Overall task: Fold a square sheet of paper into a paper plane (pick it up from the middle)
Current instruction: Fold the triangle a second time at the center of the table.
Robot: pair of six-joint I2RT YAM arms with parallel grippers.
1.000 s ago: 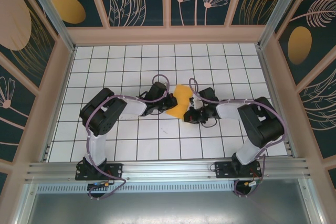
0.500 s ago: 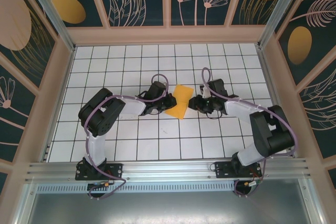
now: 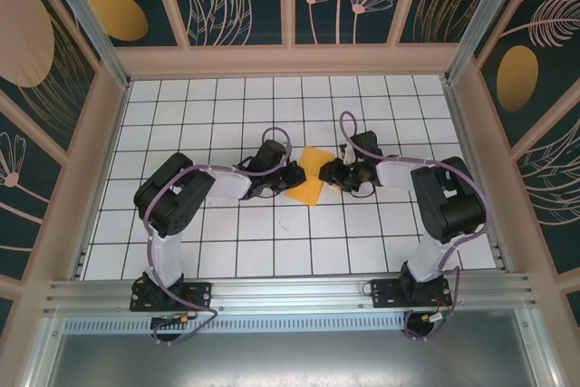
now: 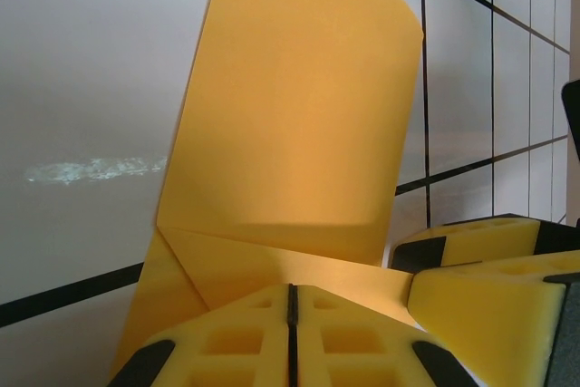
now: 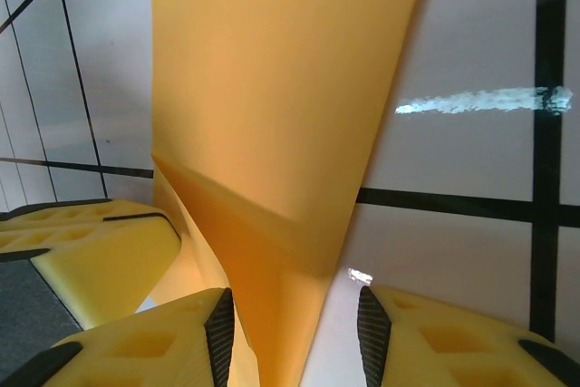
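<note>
Over the last second my right hand (image 3: 333,174) has swung out from the near right corner of the square sheet of paper (image 3: 309,177), gone wide, and come back in against the sheet's right edge. Its fingers have parted on the way. The left hand (image 3: 292,180) has stayed at the sheet's left edge, and from above the orange patch looks smaller than it did.

The sheet lies partly folded on the white-tiled desk (image 3: 217,251), between the two hands. In the left wrist view (image 4: 299,115) a crease crosses the sheet near the fingers, with a triangular flap at its lower left.

The left hand (image 4: 290,314) has its yellow pads (image 4: 227,346) pressed together with only a thin seam between them, over the sheet's near end. I cannot tell whether any paper is nipped in that seam.

The right hand (image 5: 294,314) is about half open. A raised fold of the sheet (image 5: 272,88) runs into the gap between its fingers (image 5: 453,346), and bare desk shows beside the fold on the sheet's right, so it is not clamping anything.
</note>
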